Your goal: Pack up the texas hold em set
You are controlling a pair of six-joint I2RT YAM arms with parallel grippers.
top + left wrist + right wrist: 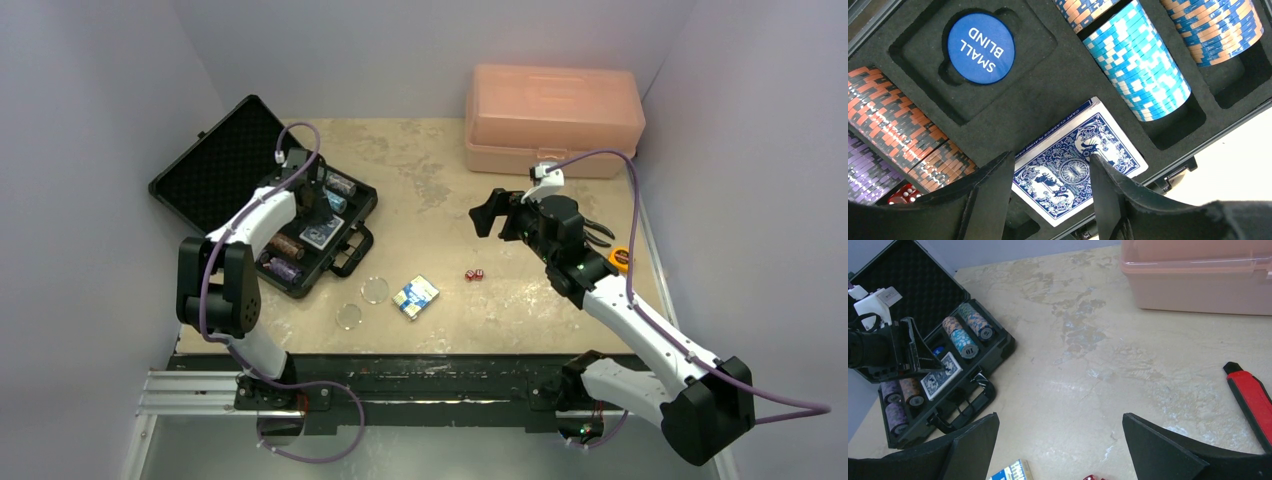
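Two blue card decks noted. The seated deck (1075, 160) lies flat in its foam slot inside the open black briefcase (215, 165). The loose deck (415, 295) lies on the bench (440, 180), toward the front edge.

The briefcase sits at the bench's left side, lid laid back, handle facing bench centre. The left claw (1050, 195) hangs directly over the seated deck. Its jaws are partly spread, one finger above each side of the card back, gripping nothing.

Chip rows fill the neighbouring slots: a light-blue row (1138, 65) just beside the deck and an orange-and-black row (893, 125) further along. A blue "SMALL BLIND" disc (980, 47) occupies a round recess. A red die (905, 194) shows beside the left finger.

The right claw (490, 215) hovers above mid-bench, jaws at full spread and empty.

Loose items on the bench:
- Two red dice (474, 274) lie just right of the loose deck.
- Two clear discs (375, 290) lie to its left, near the case handle.

The pink toolbox (555, 115) stands shut at right rear. Dark-handled pliers (1250, 400) lie near the right edge.
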